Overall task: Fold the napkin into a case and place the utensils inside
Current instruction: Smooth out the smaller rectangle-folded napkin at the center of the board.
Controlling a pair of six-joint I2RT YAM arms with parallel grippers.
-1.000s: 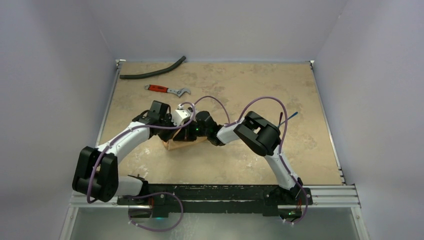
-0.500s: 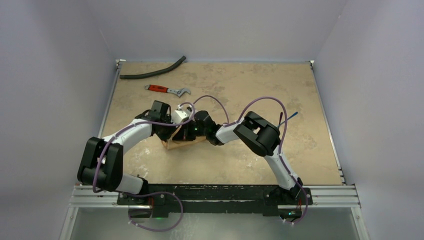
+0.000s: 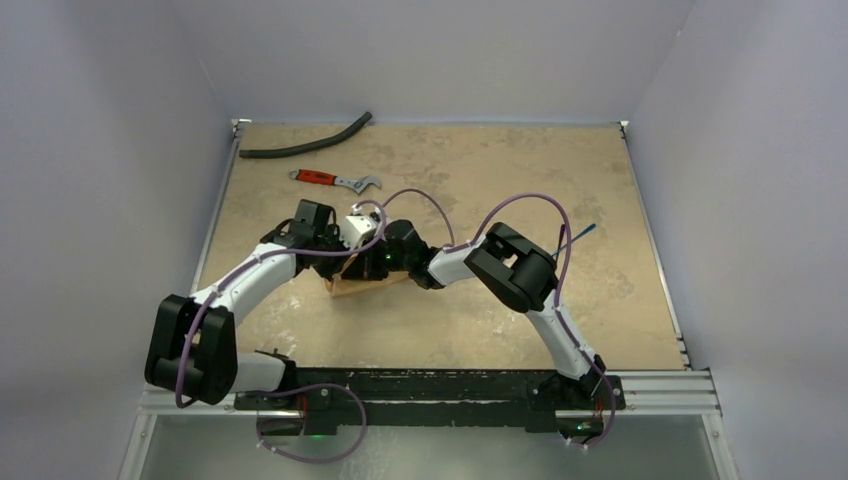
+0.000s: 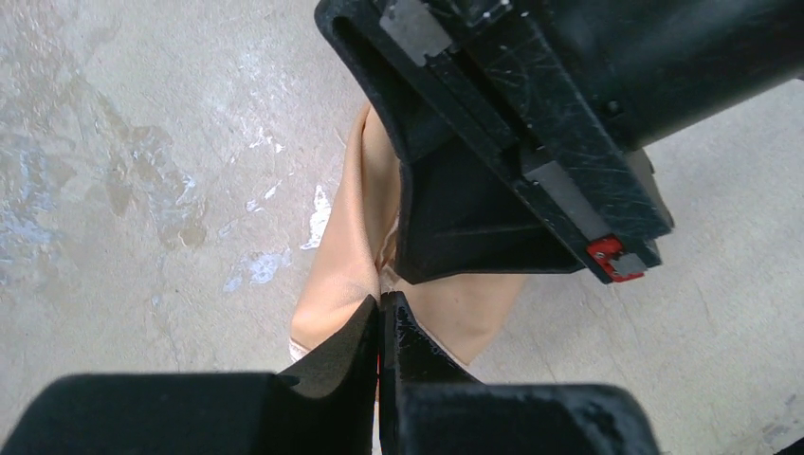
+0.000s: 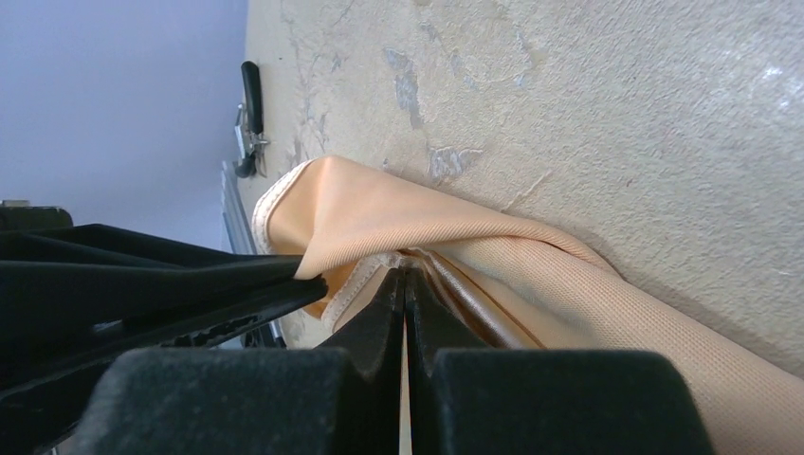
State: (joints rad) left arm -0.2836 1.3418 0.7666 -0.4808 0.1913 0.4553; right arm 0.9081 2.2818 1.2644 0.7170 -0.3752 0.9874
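napkin (image 3: 365,287) lies bunched on the tabletop (image 3: 480,180), its edge pinched by both left claw (image 4: 381,308) and right claw (image 5: 406,280).

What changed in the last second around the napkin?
The left gripper closed on the napkin edge, and its wrist shifted slightly farther from the bases. The right gripper stayed shut on the napkin. The wrench, hose and fork did not move.
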